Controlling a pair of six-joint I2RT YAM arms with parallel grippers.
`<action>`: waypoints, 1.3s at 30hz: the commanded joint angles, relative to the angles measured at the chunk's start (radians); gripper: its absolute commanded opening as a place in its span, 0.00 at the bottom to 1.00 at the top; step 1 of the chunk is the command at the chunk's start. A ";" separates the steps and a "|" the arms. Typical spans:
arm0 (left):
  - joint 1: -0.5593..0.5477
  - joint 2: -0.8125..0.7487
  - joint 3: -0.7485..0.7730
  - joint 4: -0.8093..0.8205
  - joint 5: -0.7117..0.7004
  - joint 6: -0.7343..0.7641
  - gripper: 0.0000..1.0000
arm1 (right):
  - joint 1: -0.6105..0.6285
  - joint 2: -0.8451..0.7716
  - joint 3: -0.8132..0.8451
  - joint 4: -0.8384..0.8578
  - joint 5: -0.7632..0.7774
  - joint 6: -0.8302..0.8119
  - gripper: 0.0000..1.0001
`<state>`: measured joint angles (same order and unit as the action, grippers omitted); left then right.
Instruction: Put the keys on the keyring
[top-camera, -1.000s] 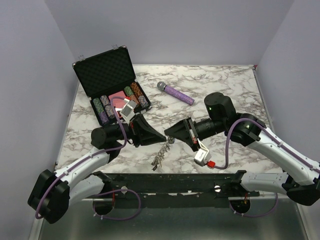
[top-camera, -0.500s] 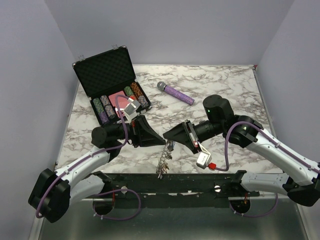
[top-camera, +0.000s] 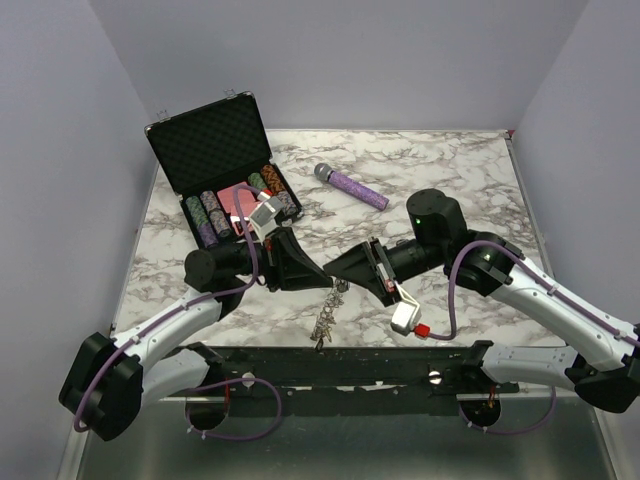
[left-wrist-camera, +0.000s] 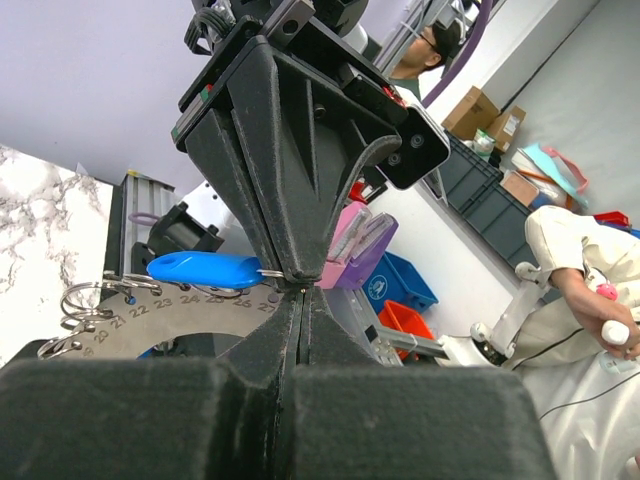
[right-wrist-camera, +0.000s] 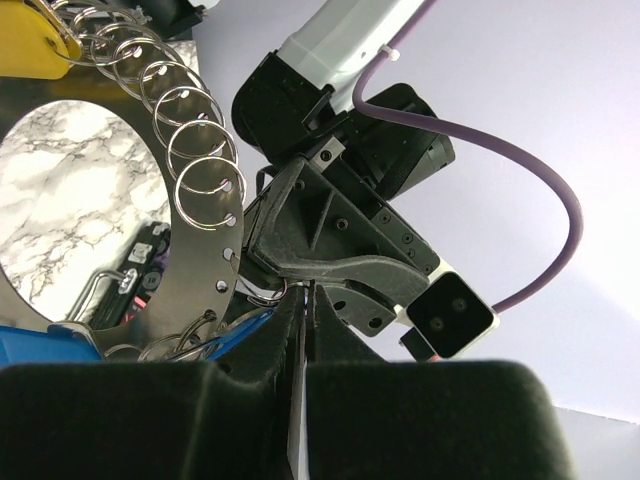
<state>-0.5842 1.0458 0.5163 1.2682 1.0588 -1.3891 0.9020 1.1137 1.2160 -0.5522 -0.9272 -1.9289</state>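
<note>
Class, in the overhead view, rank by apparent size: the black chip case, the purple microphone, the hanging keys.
1. black chip case, clearly largest.
2. purple microphone.
3. hanging keys, only slightly smaller; raised toward the camera, so ranks two and three are unsure.

Keyring (right-wrist-camera: 200, 285) is showing matt, brushed grey metal, wire loops (right-wrist-camera: 205, 185) gleaming glossy; blue key cap (left-wrist-camera: 205, 268) looking smooth plastic; worktop (top-camera: 450, 170) shining, marble-patterned.

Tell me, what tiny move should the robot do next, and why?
Probably ease the right gripper open and back a little. Its tips sit at the loop of the blue key, against the keyring, which the left gripper clamps. Whether the loop is through, I cannot tell.
</note>
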 joint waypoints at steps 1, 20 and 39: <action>-0.002 -0.004 0.056 0.329 -0.006 -0.014 0.00 | -0.003 0.021 -0.026 0.003 0.031 0.059 0.11; 0.015 -0.006 0.042 0.330 -0.051 0.021 0.00 | -0.003 0.051 -0.004 0.024 0.076 0.143 0.24; 0.015 -0.036 0.036 0.330 -0.072 0.180 0.00 | -0.005 0.063 0.065 -0.094 0.202 0.169 0.45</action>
<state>-0.5591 1.0546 0.5163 1.2533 1.0355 -1.2396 0.9020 1.1454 1.2720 -0.5385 -0.8471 -1.7702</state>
